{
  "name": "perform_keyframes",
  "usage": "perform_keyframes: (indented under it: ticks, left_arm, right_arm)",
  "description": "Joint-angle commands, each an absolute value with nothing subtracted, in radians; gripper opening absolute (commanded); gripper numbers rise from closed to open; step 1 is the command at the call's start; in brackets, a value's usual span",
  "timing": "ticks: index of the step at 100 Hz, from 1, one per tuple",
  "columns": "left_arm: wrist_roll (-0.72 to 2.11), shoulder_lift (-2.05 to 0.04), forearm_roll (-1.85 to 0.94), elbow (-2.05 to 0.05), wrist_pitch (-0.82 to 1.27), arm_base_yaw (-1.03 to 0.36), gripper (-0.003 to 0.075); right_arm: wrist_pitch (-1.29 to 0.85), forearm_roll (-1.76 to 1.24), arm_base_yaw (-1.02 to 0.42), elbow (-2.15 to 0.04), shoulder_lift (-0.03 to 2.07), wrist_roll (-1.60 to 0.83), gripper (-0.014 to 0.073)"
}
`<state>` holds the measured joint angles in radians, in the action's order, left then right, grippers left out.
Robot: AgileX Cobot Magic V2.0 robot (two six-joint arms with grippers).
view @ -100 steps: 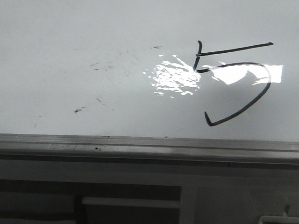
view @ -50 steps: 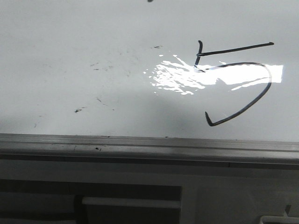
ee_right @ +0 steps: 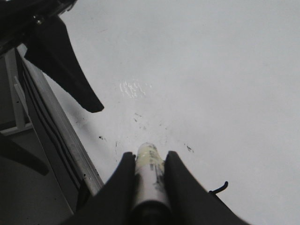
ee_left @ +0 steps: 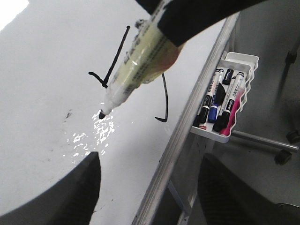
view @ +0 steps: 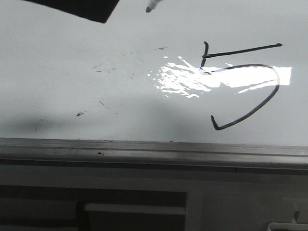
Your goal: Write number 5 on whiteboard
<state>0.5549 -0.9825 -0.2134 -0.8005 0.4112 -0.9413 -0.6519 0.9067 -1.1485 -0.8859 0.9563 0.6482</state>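
The whiteboard (view: 72, 96) fills the front view, with the number 5 (view: 240, 50) drawn in thin black line at its right. A marker (ee_left: 136, 65) with a yellowish barrel hangs tip-down just off the board, up and to the left of the number 5 (ee_left: 119, 47). My right gripper (ee_right: 149, 157) is shut on that marker (ee_right: 149, 173). Only the marker's tip (view: 150, 7) shows at the top edge of the front view. My left gripper (ee_left: 150, 159) is open and holds nothing. One of its fingers hangs over the board, the other past the rail.
A grey metal rail (view: 144, 149) runs along the board's near edge. A white tray (ee_left: 225, 101) holding several markers hangs off the rail. Faint black scuffs (view: 103, 67) and bright glare (view: 183, 79) mark the board. A dark arm part (view: 77, 9) pokes in at top left.
The marker tip has come down into the top of the front view. A dark arm part has entered at the top left, and a shadow now lies on the board's lower left.
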Motion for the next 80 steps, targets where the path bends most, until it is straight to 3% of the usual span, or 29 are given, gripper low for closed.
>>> perform_keyframes:
  ticks: [1,50,80]
  left_arm:
    - [0.553,-0.970,-0.213,-0.842,0.364,-0.949,0.0418]
    - [0.553,-0.970,-0.213,-0.842,0.383,-0.949,0.0418]
    - [0.553,-0.990,-0.215,-0.842,0.296,-0.949,0.0418]
  right_arm:
    - [-0.606,0.951,-1.150,-0.920,0.948,0.606,-0.0067]
    - [-0.641,0.936,-1.150,-0.913,0.948,0.453,-0.0071]
    - [-0.486,0.911,-1.150,-0.906,0.950,0.421,-0.0071]
